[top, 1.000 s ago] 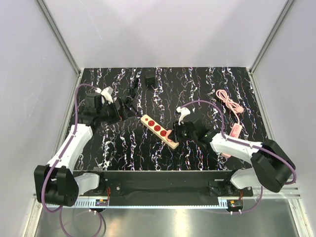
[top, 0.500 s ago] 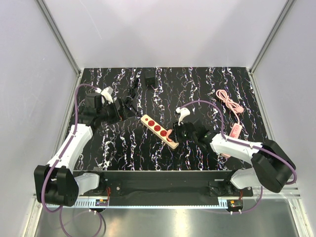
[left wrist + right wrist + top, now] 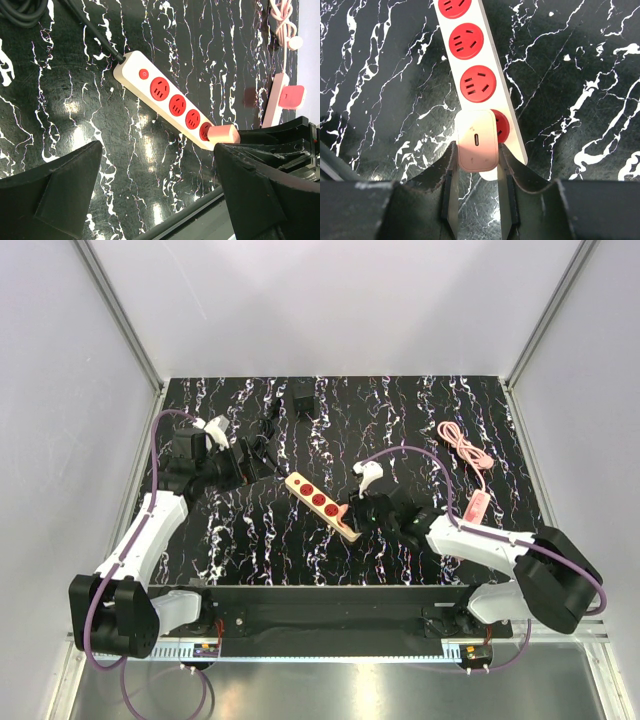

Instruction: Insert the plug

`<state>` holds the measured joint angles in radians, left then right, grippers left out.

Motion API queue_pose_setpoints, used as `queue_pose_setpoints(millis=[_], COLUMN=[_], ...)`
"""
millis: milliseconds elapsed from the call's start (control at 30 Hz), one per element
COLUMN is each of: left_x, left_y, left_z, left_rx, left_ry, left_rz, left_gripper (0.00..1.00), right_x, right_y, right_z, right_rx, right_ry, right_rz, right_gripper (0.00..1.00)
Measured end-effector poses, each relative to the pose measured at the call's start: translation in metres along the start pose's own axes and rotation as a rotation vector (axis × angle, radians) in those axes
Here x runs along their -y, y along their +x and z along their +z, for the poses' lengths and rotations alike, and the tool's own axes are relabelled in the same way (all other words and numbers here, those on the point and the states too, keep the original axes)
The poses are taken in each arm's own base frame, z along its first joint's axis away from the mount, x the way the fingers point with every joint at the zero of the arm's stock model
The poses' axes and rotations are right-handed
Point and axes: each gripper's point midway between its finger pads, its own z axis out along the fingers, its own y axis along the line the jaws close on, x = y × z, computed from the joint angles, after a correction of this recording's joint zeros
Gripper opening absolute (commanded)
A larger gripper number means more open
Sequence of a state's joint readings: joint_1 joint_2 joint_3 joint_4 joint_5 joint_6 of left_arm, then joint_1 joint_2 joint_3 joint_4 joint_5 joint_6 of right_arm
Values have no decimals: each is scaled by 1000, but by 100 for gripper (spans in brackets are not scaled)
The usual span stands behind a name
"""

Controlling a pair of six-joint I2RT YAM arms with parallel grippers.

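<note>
- Right wrist view: the right gripper (image 3: 477, 150) had its two fingers (image 3: 451, 167) drawn in narrow, pinching the plug (image 3: 477, 141), a small pale pink block with a slot in its upper face.
- The plug sat over the last red socket at the near end of the cream power strip (image 3: 470, 50), hiding about half of it. I could not tell whether its prongs were in.
- From the top view, the strip (image 3: 318, 502) lay aslant in the middle of the black marbled table (image 3: 420, 410), with the right gripper (image 3: 362, 510) at its near end.
- The left gripper (image 3: 250, 460) hung at the far left, jaws spread wide and holding nothing. Its wrist view looked past both fingers (image 3: 65, 192) at the strip (image 3: 170, 105) and the plug (image 3: 222, 135).
- A small black boxy adapter (image 3: 303, 398) lay at the far edge, well apart from the strip.
- A coiled pink cable (image 3: 465, 450) lay at the far right.
</note>
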<state>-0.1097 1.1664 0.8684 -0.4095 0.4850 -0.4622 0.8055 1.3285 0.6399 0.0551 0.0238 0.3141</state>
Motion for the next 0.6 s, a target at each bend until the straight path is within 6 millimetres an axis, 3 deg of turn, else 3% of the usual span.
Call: queue_pose_setpoints(millis=[600], left_x=[0], left_y=[0], left_z=[0], left_rx=[1], left_ry=[0], left_rz=[0], left_gripper=[99], right_x=[1], right_y=[-5], right_z=[5], right_rx=[15], right_ry=[33], right_rz=[-2], right_gripper=[0])
